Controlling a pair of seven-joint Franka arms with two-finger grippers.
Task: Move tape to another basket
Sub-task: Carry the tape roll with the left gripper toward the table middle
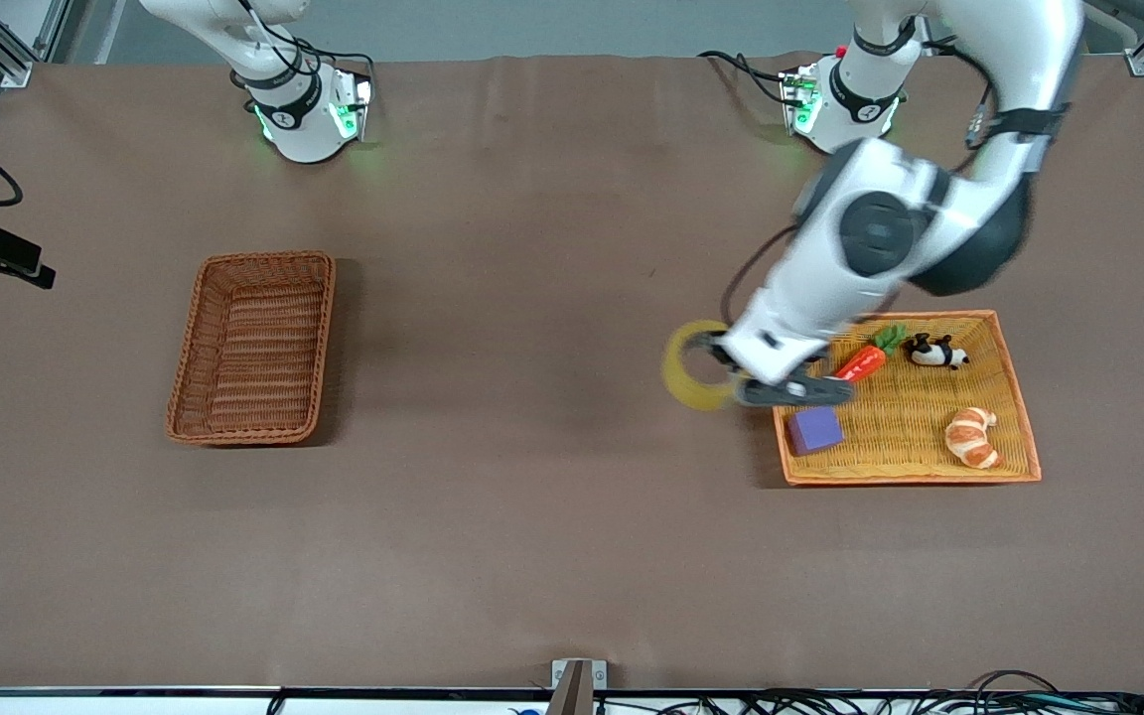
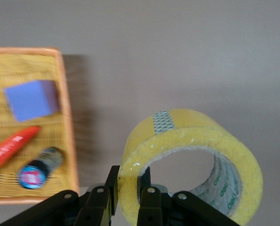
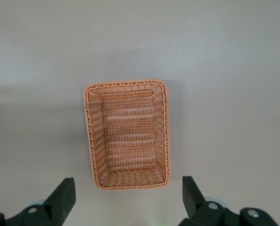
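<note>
The tape (image 1: 691, 365), a yellowish ring with a grey core, hangs in the air over the bare table, just off the flat tray's edge toward the right arm's end. My left gripper (image 1: 723, 365) is shut on it. In the left wrist view the two black fingers pinch the tape's (image 2: 192, 132) wall, one inside the ring and one outside, where the left gripper (image 2: 129, 181) meets it. The reddish-brown basket (image 1: 252, 346) stands empty toward the right arm's end. My right gripper (image 3: 127, 186) is open, high over that basket (image 3: 127, 141), and waits.
The orange-yellow tray (image 1: 1014, 397) at the left arm's end holds a purple block (image 1: 815, 430), a toy carrot (image 1: 865, 359), a toy panda (image 1: 934, 351) and a croissant (image 1: 972, 437). The left wrist view also shows a small round-ended can (image 2: 38, 169) in the tray (image 2: 67, 122).
</note>
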